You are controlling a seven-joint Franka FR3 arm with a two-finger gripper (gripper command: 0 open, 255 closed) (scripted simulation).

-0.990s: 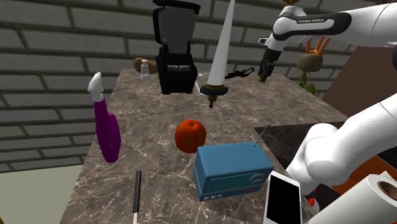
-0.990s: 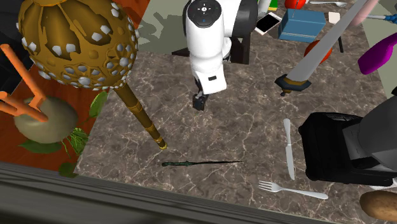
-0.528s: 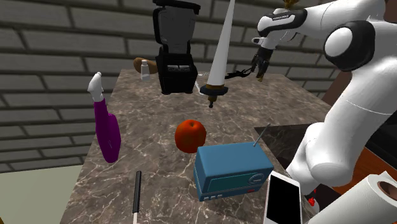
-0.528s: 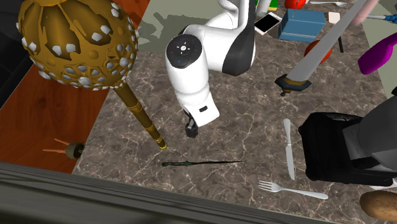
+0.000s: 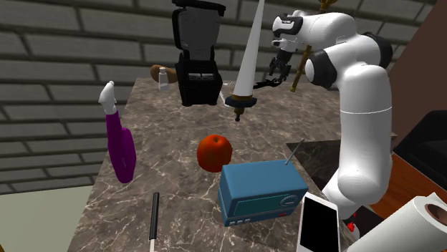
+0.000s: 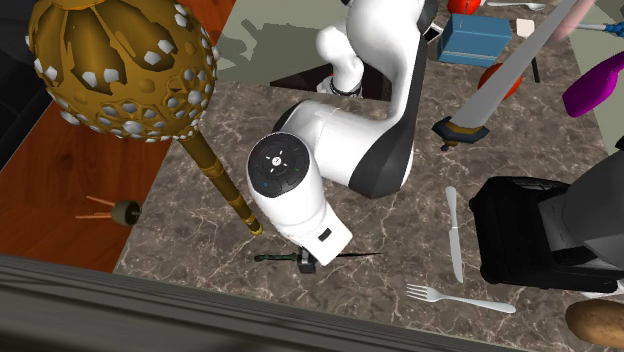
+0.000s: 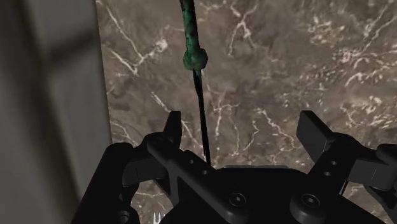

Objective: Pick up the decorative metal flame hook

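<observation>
The thin dark green hook [image 6: 356, 256] lay flat on the marble counter [image 5: 172, 193], near the black blender [image 5: 197, 54], on the shoulder view's right of it. The gripper [image 7: 242, 127] hung right over the hook. Its two fingers stood wide apart and had hold of nothing. The hook ran between them, but much closer to one finger [image 7: 173, 124] than to the other.

What could go wrong? The hook was very thin and lay low on the counter, so the fingers might close above it and miss. They might also bump the hard counter on the way down. Since the hook was off to one side, the near finger could push or roll it away (that side was by the counter's edge and the wall).

There was one hook and one blender. One table knife [image 6: 452, 235] lay just beside the blender, and one fork [image 6: 460, 297] was near it too. One long sword [image 5: 247, 61] leaned close by the blender. Well apart from the blender were one red fruit [image 5: 214, 152], one blue radio [image 5: 261, 190] and one purple spray bottle [image 5: 120, 143].
</observation>
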